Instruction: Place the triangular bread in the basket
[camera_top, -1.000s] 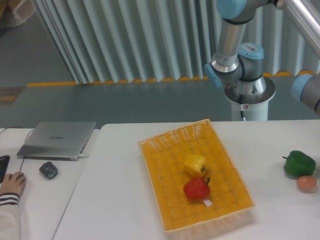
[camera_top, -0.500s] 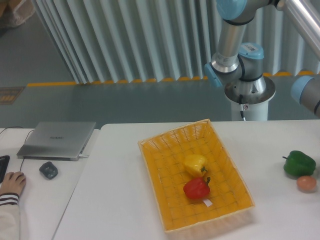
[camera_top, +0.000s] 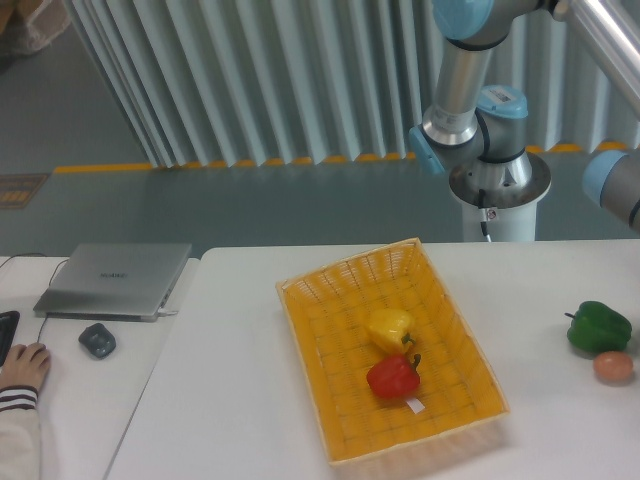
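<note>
Looking around, I see no bread yet; the basket (camera_top: 470, 345) holds only two peppers, and my fingers are out of sight.

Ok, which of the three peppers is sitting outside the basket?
The green pepper, on the bare table at the right edge beside a small orange ball. The yellow pepper and red pepper lie inside the basket.

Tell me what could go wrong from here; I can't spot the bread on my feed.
1. No triangular bread shows in this view, nor the gripper, so a grasp can't be checked.
2. The small orange-pink ball beside the green pepper might get picked by mistake.
3. The yellow pepper and red pepper fill the middle of the basket; bread dropped there may land on them.
</note>
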